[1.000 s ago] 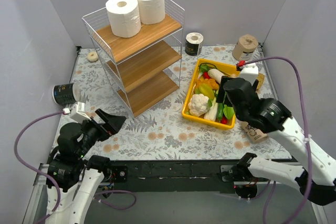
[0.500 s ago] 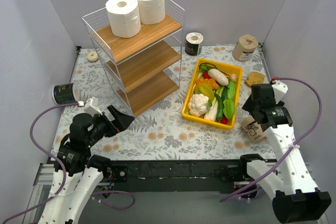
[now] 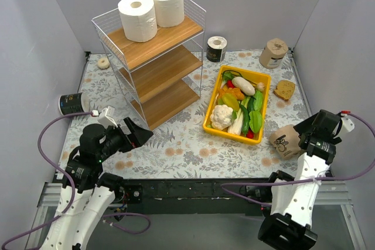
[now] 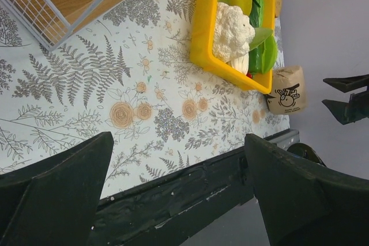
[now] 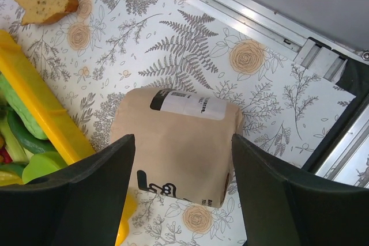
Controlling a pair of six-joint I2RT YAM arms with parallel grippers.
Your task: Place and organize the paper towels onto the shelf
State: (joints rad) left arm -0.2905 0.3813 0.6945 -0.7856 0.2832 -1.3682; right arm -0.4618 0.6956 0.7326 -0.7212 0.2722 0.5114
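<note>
top external | right gripper (image 3: 304,135) pulled back beside tan-wrapped roll (image 3: 285,142) | jaws apart

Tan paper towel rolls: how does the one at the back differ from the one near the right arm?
The back tan roll stands upright, core hole facing up; the near tan roll lies on its side. The near one lies beside the yellow bin, framed by the open right gripper in the wrist view; no gripper is near the back one. Both wear tan wrap and are off the shelf.
</note>
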